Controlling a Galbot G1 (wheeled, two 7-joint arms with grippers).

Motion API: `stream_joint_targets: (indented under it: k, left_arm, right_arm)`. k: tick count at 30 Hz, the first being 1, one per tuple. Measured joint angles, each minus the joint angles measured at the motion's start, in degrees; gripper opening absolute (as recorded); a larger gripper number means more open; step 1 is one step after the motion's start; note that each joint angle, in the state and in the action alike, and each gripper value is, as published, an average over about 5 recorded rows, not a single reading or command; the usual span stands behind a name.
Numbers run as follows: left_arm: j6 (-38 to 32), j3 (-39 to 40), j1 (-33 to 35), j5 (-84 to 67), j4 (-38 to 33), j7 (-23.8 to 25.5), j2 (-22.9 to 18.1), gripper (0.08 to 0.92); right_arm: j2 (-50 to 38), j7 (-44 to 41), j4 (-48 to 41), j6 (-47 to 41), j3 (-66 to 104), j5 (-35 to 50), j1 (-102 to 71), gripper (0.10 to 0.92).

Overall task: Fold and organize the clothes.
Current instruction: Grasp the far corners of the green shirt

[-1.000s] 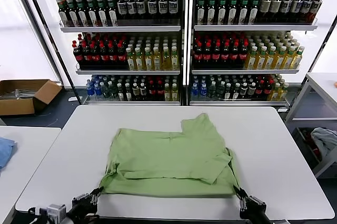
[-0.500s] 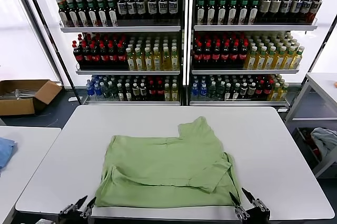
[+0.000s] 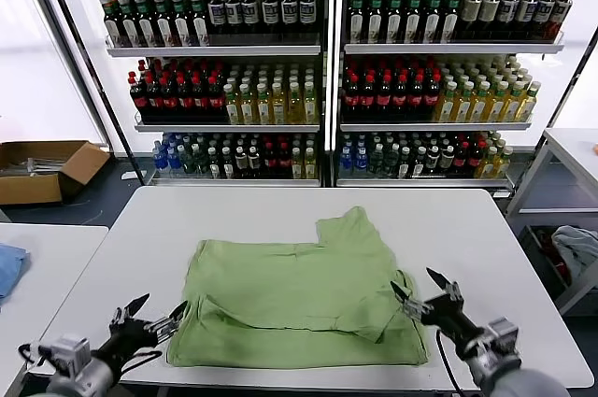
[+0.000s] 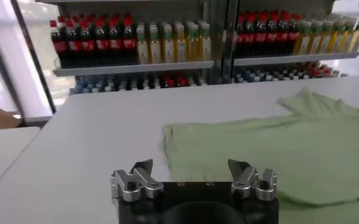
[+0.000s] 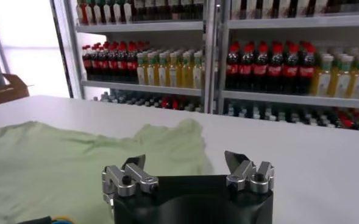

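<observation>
Green shirt [image 3: 297, 299] lies flat between both grippers — left gripper [image 3: 149, 313], right gripper [image 3: 422, 290] — fingers spread, holding nothing.

Bright even light, window glare at left, soft faint shadows, wrist views slightly blurred, perhaps motion.

- A white table [image 3: 486, 229] stands in front of the shelves.
- Two shelving units [image 3: 329, 61] hold rows of bottles [image 3: 234, 103].
- An open cardboard box [image 3: 42, 168] sits on the floor at the left.
- A blue cloth [image 3: 7, 266] lies on a second white table [image 3: 42, 276] at the left.
</observation>
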Motion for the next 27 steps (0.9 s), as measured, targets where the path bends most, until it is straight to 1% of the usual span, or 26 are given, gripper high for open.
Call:
stream_joint_targets:
  k: [4,8,15,20,27]
  left_arm:
    - [0.0,4.97,-7.4,-2.47,6.51,0.37,3.08,0.822]
    - [-0.06,10.3,-14.7,-4.44,13.46,0.71,5.14,0.823]
    - [-0.39,19.0,-26.97,-6.76,25.37,0.83,6.88,0.823]
    - [-0.67,23.5,-34.05,-7.81,32.44,0.97,7.4,0.823]
    - [-0.92,27.39,-40.8,-8.36,39.36,1.0,7.31,0.823]
  right_arm:
    - [0.22,-1.12,-8.65,-1.37,-5.85,1.81,10.71,0.823]
    - [1.56,-2.31,-17.59,-1.88,-11.79,2.49,20.78,0.823]
    - [4.84,-3.88,-31.69,-1.89,-19.63,2.22,34.0,0.823]
    - [7.05,-4.47,-38.31,-1.84,-23.22,1.49,39.02,0.823]
    - [9.2,-4.7,-44.13,-1.95,-26.02,0.24,42.91,0.823]
